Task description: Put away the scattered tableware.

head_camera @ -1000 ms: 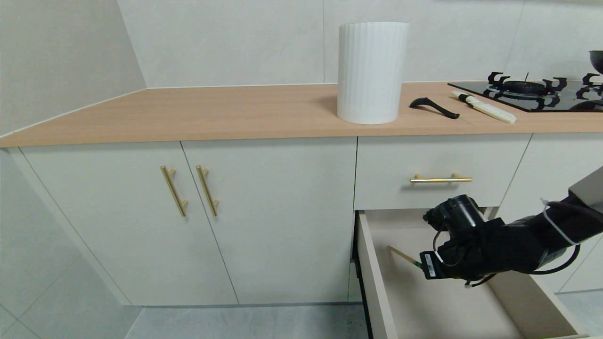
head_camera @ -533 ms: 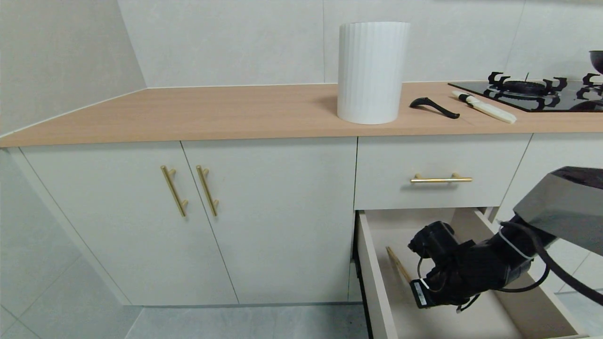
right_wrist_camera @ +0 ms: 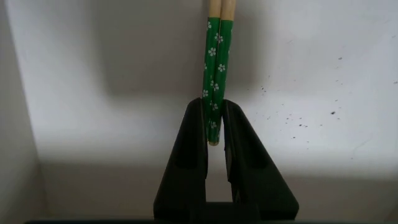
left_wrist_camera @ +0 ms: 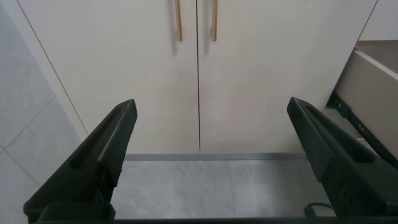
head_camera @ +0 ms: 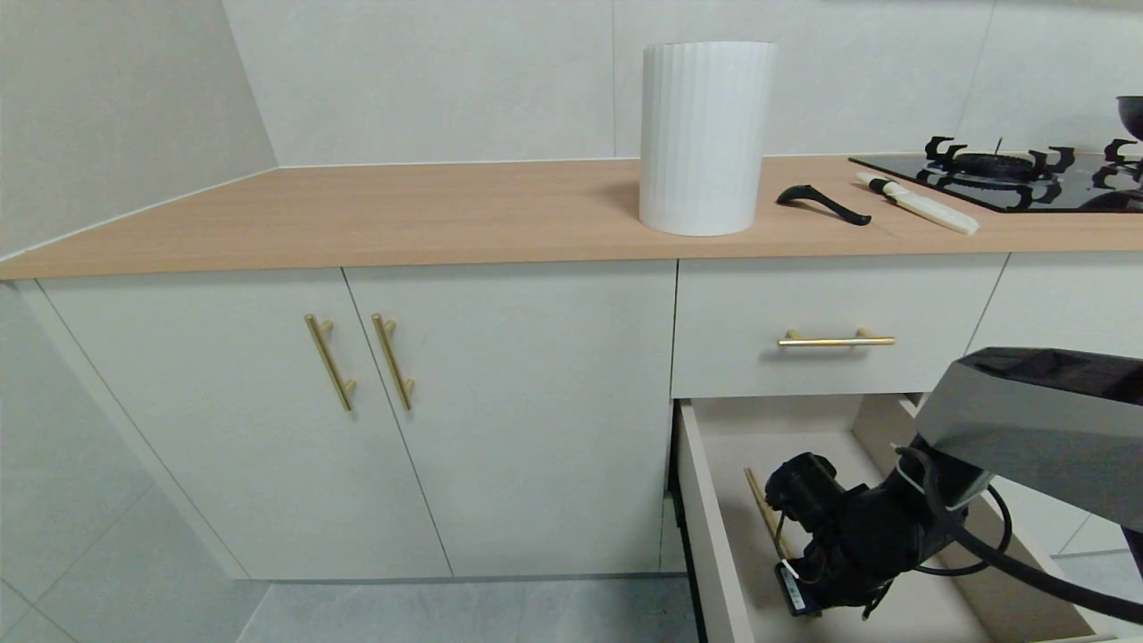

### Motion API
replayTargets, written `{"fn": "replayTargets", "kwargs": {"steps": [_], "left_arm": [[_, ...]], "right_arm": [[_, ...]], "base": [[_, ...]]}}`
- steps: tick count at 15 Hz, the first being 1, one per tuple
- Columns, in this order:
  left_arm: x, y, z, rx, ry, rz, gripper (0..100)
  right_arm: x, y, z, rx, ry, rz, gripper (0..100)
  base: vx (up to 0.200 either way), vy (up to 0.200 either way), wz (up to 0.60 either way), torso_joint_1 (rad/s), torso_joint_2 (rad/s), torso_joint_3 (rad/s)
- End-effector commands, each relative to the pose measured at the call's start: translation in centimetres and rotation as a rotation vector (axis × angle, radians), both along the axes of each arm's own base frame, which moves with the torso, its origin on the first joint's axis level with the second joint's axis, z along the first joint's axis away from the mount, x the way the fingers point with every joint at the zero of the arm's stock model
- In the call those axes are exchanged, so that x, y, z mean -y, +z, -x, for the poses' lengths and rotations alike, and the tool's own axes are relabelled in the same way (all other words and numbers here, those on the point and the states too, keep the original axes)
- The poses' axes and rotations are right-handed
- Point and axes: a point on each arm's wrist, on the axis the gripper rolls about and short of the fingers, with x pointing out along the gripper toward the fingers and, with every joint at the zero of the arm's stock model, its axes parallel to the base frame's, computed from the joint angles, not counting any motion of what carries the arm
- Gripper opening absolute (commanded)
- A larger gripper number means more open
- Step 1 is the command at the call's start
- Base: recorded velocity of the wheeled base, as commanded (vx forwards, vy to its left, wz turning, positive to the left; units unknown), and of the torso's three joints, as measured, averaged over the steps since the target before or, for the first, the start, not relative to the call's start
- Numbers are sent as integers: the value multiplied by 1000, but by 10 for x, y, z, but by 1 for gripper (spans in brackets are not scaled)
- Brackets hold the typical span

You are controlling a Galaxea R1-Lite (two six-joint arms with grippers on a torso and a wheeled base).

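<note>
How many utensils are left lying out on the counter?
2: a black utensil just right of the white canister, and a cream utensil beside the hob. Others may hide behind the canister.

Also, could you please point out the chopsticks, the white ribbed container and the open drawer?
chopsticks (right_wrist_camera: 213, 74): right wrist view, green patterned ends.
white ribbed container (head_camera: 705, 138): head view, middle of its side.
open drawer (head_camera: 707, 522): head view, left side wall.

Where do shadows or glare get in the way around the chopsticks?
Right wrist view: soft shadow on the drawer floor around the chopsticks in the right gripper, no glare. Head view: the glass hob mirrors its burner grates; the white canister shades the countertop beside it. Left wrist view: even light past the left gripper.
</note>
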Motion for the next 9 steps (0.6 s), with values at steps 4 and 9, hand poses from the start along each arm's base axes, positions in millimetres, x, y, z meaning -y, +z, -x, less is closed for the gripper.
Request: {"fn": "replayTargets", "kwargs": {"steps": [4,9], "left_arm": [[0,0,0,-2,0,0,100],[0,0,0,0,0,0,100]], "right_arm": [[0,-3,0,-7,-2,3,100],[-1,-3,-1,-4,-1,0,100]], "base": [[0,0,0,0,0,0],[0,0,0,0,0,0]]}}
